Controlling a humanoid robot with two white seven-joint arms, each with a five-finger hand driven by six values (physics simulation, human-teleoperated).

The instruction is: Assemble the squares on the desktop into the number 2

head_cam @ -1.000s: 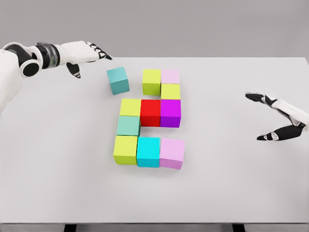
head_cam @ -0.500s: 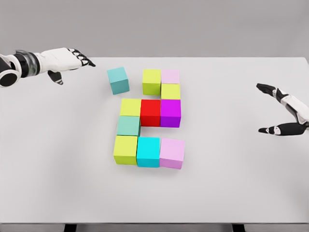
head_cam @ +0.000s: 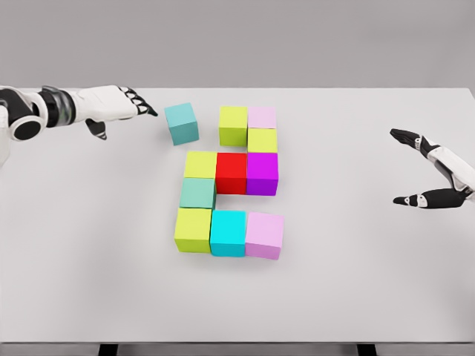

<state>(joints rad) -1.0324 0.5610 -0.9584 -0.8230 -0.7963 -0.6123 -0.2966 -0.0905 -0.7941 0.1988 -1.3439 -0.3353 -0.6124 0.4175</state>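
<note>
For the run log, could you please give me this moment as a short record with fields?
surface: white table
assembled blocks: ten touching cubes, from the yellow-green cube at top to the light pink cube at bottom right
loose block: teal cube, rotated, apart from the top row, to its left
left hand: open, empty, left of the teal cube, not touching
right hand: open, empty, at the table's right edge
remaining: teal cube not yet joined

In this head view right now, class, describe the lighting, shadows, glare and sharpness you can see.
Head view: soft, even light on the white table; no glare, only faint shadows under the cubes; sharp throughout, the red cube and the loose teal cube crisp-edged, as are the left hand and the right hand.
</note>
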